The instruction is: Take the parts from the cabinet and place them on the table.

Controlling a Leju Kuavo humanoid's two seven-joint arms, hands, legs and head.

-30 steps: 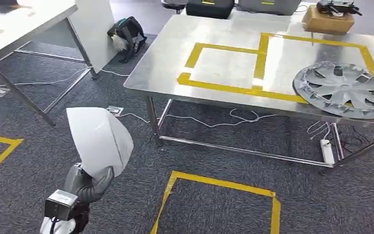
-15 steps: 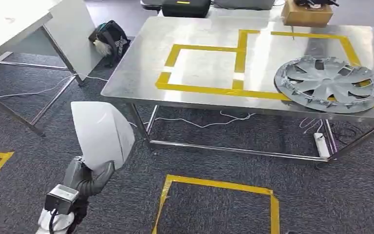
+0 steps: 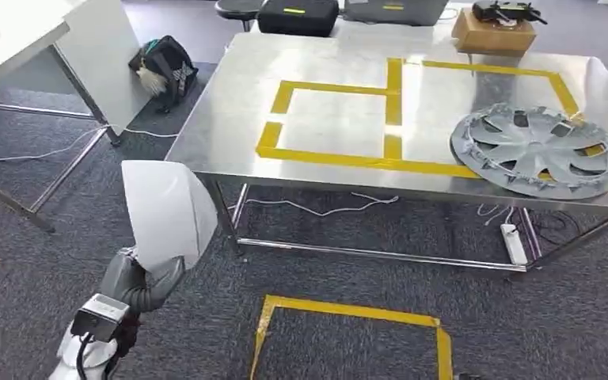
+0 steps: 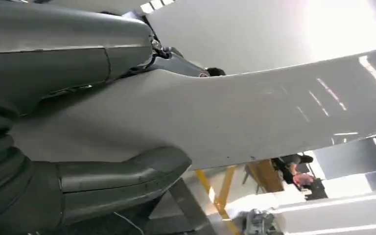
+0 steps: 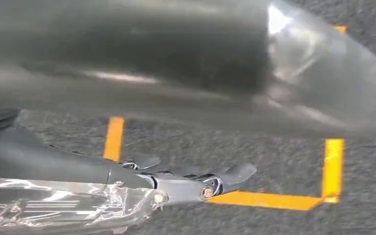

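Note:
My left hand [image 3: 138, 283] holds a white curved panel [image 3: 166, 210] upright, low at the left and in front of the steel table [image 3: 229, 119]. Up close, the panel [image 4: 254, 112] lies between the grey thumb and fingers of that hand [image 4: 103, 181]. A silver wheel cover [image 3: 537, 150] lies on the table's right side, over a yellow tape outline [image 3: 396, 87]. My right hand [image 5: 186, 183] has dark fingers stretched out over the carpet, beside something wrapped in clear film [image 5: 54, 210]. A large blurred grey shape [image 5: 176, 54] is close above it. Whether the right hand holds anything is unclear.
A cardboard box [image 3: 492, 32] and a black case [image 3: 297, 16] stand at the table's far edge. A black backpack [image 3: 161, 67] leans by a second table [image 3: 8, 43] at the left. A yellow taped square [image 3: 348, 313] marks the carpet; a power strip [image 3: 511, 241] lies under the table.
The whole view has shifted as the camera moved: the table now sits lower and more central. My left hand still holds the white panel the same way.

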